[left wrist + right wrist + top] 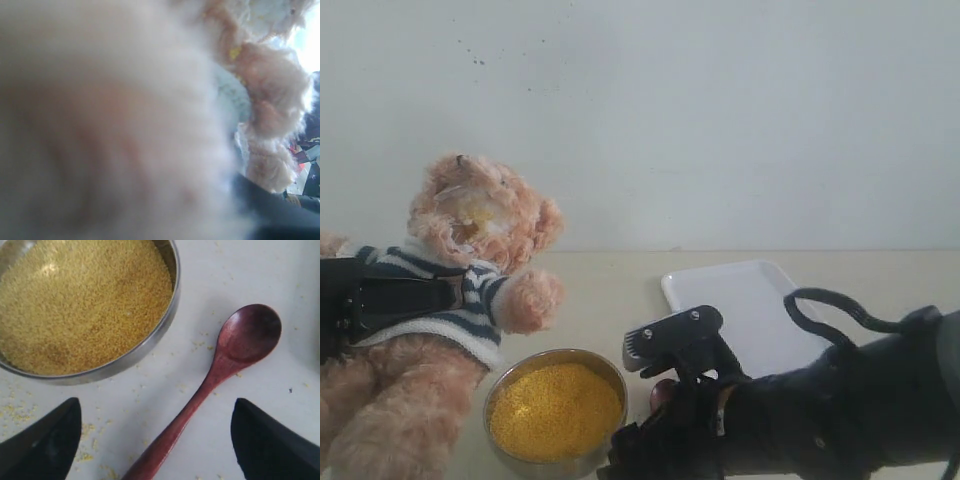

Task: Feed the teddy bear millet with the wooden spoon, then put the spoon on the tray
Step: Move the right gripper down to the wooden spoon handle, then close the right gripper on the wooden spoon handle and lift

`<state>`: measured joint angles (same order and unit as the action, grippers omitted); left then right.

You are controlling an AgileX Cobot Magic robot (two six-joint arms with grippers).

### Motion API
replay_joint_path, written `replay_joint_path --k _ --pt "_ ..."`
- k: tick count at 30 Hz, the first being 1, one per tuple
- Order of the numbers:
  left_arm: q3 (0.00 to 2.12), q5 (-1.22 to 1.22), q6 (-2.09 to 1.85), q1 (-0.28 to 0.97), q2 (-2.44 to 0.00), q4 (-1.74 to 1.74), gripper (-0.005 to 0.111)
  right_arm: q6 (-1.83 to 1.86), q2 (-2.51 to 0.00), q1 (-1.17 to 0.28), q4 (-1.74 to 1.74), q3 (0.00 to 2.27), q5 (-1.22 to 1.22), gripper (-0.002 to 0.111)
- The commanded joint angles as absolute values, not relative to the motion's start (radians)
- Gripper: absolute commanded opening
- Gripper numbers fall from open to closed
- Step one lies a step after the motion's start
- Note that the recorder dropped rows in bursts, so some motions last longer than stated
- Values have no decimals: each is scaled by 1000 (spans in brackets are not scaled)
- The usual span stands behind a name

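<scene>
The teddy bear [470, 215] leans tilted at the left, yellow grains on its muzzle. My left gripper [390, 295] is shut across its striped shirt, and blurred fur [265, 85] fills the left wrist view. The millet [555, 410] fills a round metal bowl [167, 315] in front of the bear. The wooden spoon [240, 340] lies flat on the pale surface beside the bowl, its scoop empty. My right gripper [156, 407] is open, with a finger on each side of the handle and neither touching it. The white tray [740, 300] lies empty behind that gripper.
Loose millet grains [20, 412] are scattered on the surface around the bowl and spoon. A black cable [840, 315] loops off the right arm over the tray's near corner. A plain white wall stands behind the table.
</scene>
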<state>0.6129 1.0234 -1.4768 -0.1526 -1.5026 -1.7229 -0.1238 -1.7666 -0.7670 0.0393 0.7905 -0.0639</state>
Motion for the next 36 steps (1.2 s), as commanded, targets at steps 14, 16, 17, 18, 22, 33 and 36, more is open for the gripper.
replay_joint_path --k 14,16,17,18,22,33,36 --pt "612 1035 -1482 -153 -1490 -1744 4 -125 -1917 -765 -9 909 77 76" --pt "612 1035 -1482 -153 -1490 -1744 4 -128 -1917 -765 -9 909 79 68" --pt "612 1035 -1482 -153 -1490 -1744 4 -131 -1917 -765 -9 909 87 62" --pt "612 1035 -1482 -153 -1490 -1744 4 -131 -1917 -765 -9 909 101 49" --pt "612 1035 -1482 -153 -1490 -1744 4 -186 -1917 -765 -7 909 141 12" --pt "612 1036 -1484 -162 -1490 -1744 4 -321 -1864 -716 -7 909 216 0" --pt "612 1044 -1485 -190 -1490 -1744 4 -287 -1785 -654 -18 909 292 0"
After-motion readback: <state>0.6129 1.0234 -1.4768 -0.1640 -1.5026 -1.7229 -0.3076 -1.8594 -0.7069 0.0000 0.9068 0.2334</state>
